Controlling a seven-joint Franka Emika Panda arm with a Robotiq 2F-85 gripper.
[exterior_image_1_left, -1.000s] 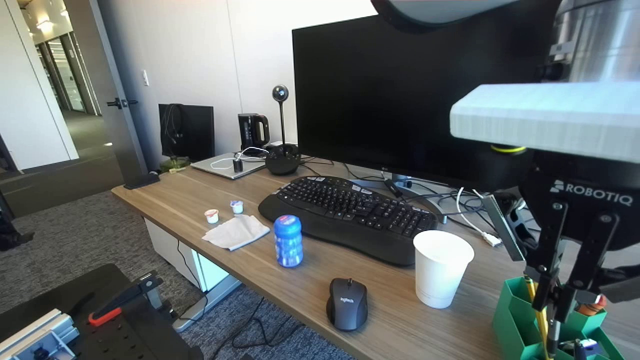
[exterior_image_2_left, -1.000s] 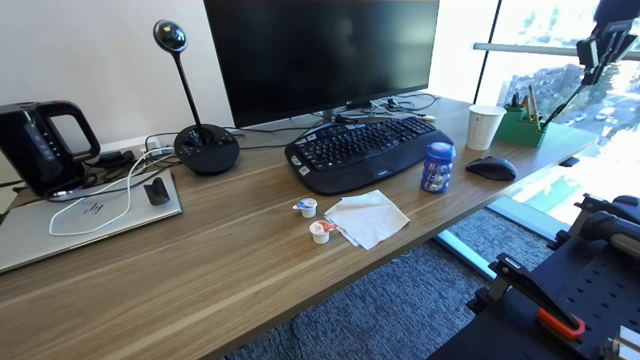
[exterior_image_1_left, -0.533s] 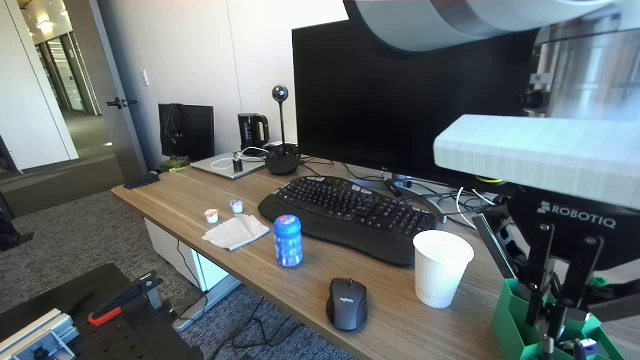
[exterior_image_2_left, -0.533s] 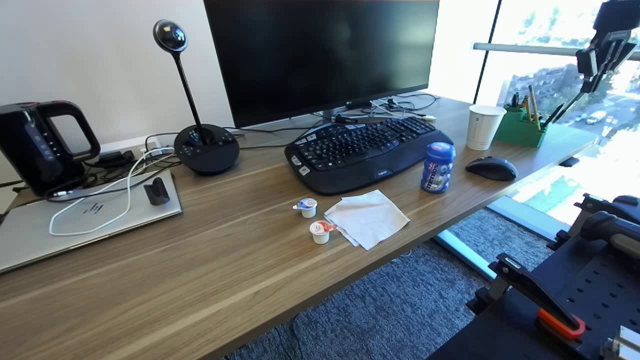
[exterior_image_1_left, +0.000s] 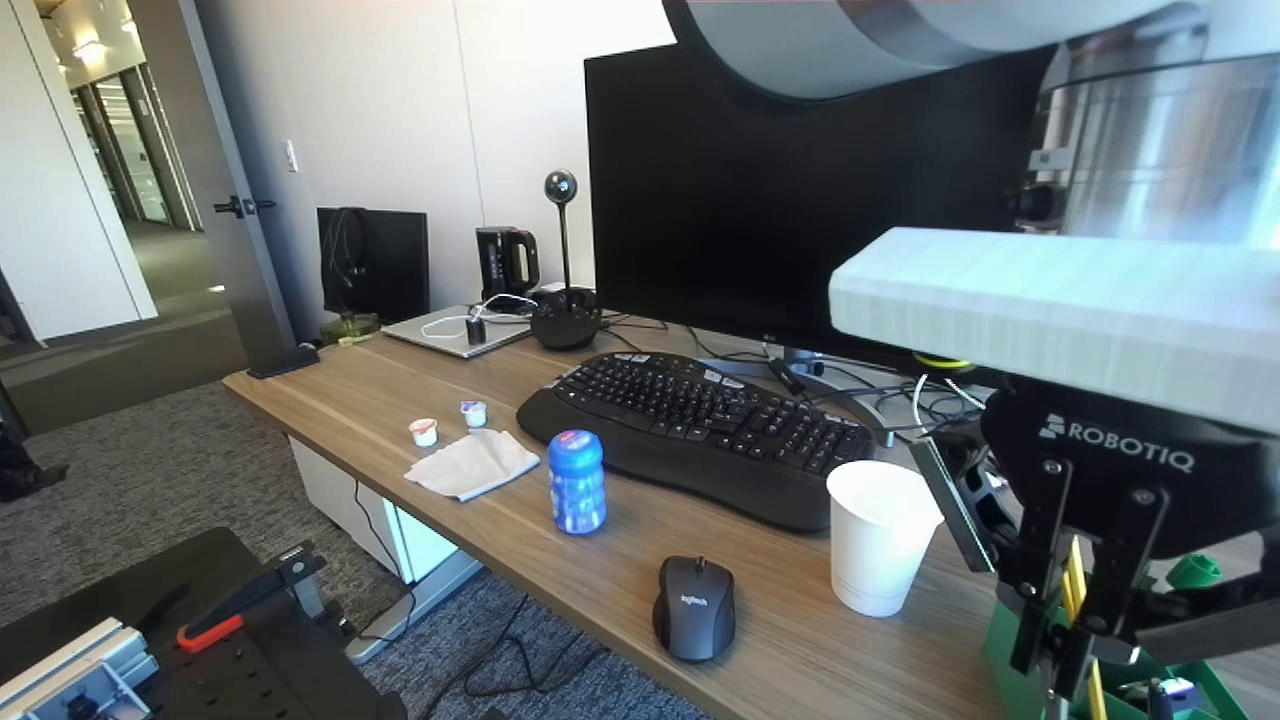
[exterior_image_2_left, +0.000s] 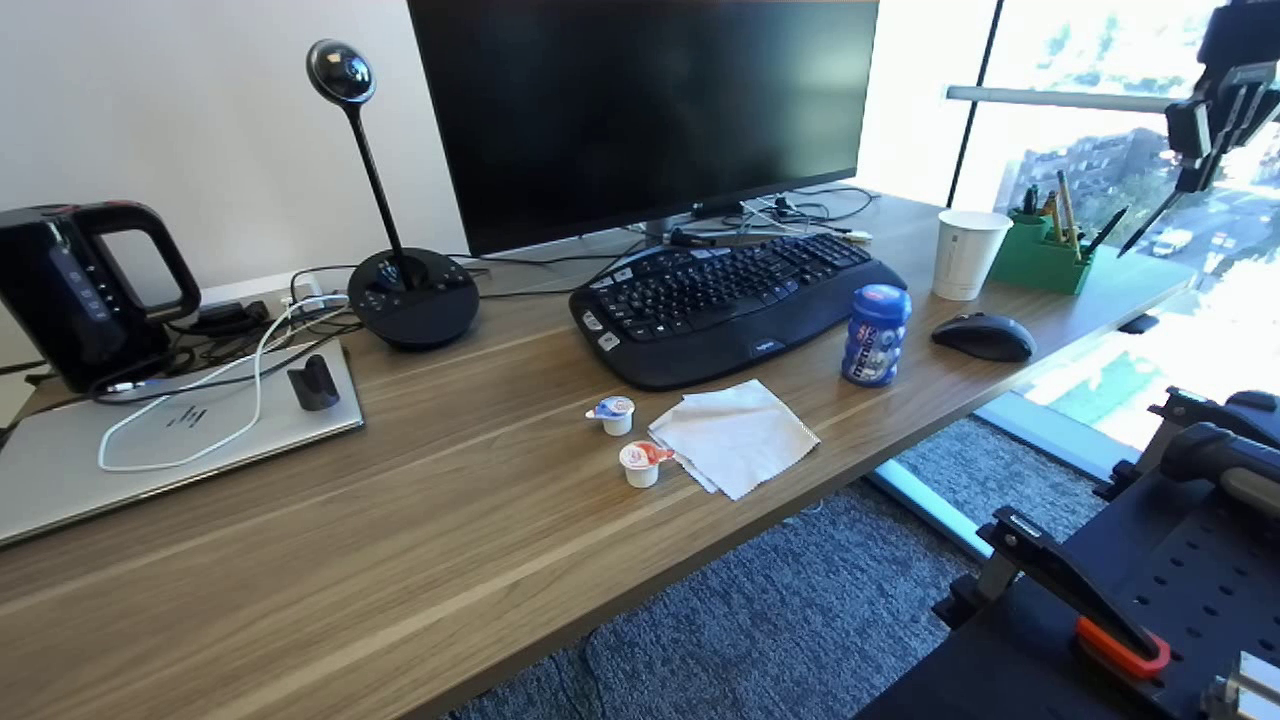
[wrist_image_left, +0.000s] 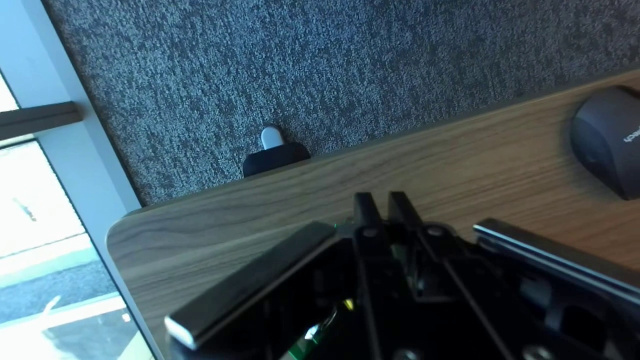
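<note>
Last sec: gripper (wrist_image_left: 381, 204) shifts away fr. green organiser (exterior_image_2_left: 1045, 268), prob. toward front edge of table (exterior_image_2_left: 450, 530), side opp. monitor (exterior_image_2_left: 650, 110). In an ext. view the thin pen-like stick (exterior_image_2_left: 1150, 223) under the fingertips lined up w/ organiser's rim a sec ago; now a gap shows betw. its lower end and a dark pen (exterior_image_2_left: 1107, 230) leaning in organiser. My read: stick is carried clear of the organiser's contents, in transit, not set down. Layout on tabletop otherwise same: white cup (exterior_image_2_left: 968, 255) just beside organiser, mouse (exterior_image_2_left: 985, 337) nr front edge.

Gripper: fingers drawn in nearly together, only a narrow slit betw. tips in wrist view. Has hold of stick by upper part; stick tilts, lower end in air, nothing seen touching it. Stick dark, w/ a metallic bit showing in an ext. view; exact type can't tell. Wrist view too dark betw. fingers to make it out.

Place: stick off organiser's outer side, nr table's rounded-cnr end; whether over tabletop or past the edge, can't tell. Organiser at same end, tan pencil (exterior_image_2_left: 1068, 210) sticking up out of it.
</note>
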